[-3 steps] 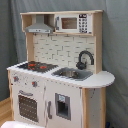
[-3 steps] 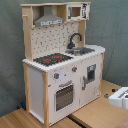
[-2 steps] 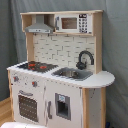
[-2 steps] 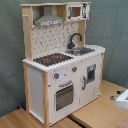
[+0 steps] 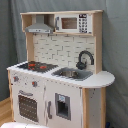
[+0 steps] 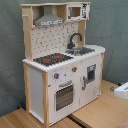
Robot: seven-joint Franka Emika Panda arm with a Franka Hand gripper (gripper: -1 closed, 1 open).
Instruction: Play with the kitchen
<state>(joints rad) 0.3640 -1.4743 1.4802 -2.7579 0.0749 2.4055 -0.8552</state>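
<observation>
Second exterior view alone shows the white gripper (image 6: 121, 91) at its right edge above the wooden surface (image 6: 100, 112). Kitchen (image 5: 60, 75) stands upright, long axis vertical, mid-frame in both exterior views. Jaws open.

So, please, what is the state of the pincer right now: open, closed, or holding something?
Pincer: open, in view at the right edge of the second exterior view. Nothing is touching the kitchen.
</observation>
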